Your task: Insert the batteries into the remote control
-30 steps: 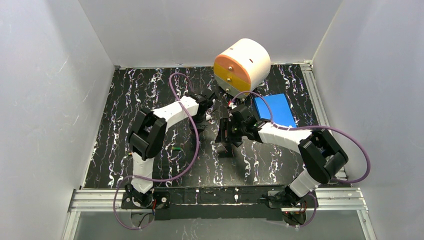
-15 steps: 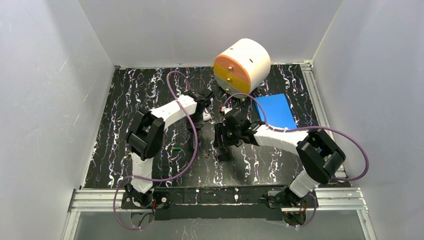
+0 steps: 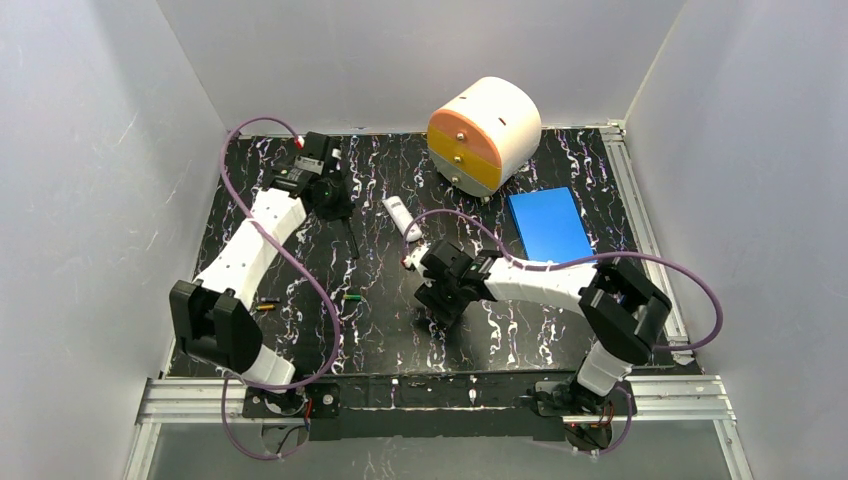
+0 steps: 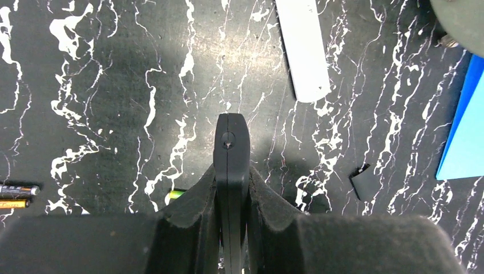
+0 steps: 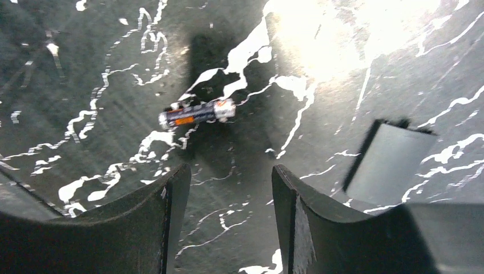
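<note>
My left gripper (image 3: 343, 226) is shut on a slim black remote (image 4: 230, 137), held edge-on above the left part of the mat; it shows as a thin black bar in the top view (image 3: 348, 240). A white remote (image 3: 397, 213) lies flat at the mat's middle. My right gripper (image 3: 438, 292) is open and empty, low over the mat; its fingers (image 5: 171, 200) stand just short of a dark blue and orange battery (image 5: 197, 113). A green battery (image 3: 351, 297) lies mid-mat, and two more batteries (image 4: 17, 191) lie near the left edge.
A flat black cover piece (image 5: 388, 165) lies right of the right gripper. A round white, orange and yellow drawer unit (image 3: 485, 130) stands at the back. A blue box (image 3: 547, 225) lies on the right. White walls enclose the mat.
My left arm has moved up, back and a little to the left, carrying the black remote and uncovering the white remote. My right gripper has moved nearer, down toward the mat.
</note>
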Controlling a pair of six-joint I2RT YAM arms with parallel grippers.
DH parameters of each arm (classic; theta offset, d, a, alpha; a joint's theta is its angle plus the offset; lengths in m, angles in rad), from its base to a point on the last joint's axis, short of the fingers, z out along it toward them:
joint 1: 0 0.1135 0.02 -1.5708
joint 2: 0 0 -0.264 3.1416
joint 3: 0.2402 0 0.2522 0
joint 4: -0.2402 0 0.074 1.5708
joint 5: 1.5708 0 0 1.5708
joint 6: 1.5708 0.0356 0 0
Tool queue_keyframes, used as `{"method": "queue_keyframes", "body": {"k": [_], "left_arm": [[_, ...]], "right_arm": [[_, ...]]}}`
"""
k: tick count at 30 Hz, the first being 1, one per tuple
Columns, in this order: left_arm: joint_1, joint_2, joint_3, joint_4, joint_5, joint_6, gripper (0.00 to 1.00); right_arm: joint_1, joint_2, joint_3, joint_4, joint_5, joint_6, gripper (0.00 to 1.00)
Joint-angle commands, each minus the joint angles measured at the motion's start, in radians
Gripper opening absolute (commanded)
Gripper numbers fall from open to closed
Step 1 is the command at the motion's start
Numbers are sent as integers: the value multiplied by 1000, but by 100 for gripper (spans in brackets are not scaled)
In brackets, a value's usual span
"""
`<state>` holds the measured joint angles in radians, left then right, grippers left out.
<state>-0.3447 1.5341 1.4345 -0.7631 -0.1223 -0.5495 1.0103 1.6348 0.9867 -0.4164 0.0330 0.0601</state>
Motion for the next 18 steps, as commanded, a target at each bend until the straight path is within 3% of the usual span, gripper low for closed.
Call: {"method": "queue_keyframes", "body": {"k": [1,18], "left_arm": [[56,-56,7,-28,66,41,0],[160,-140,-13,-36,122,42,0]], "right_arm": [[13,39,61,-4,101,-132,63],[78,158,103,99,105,-307,63]]}}
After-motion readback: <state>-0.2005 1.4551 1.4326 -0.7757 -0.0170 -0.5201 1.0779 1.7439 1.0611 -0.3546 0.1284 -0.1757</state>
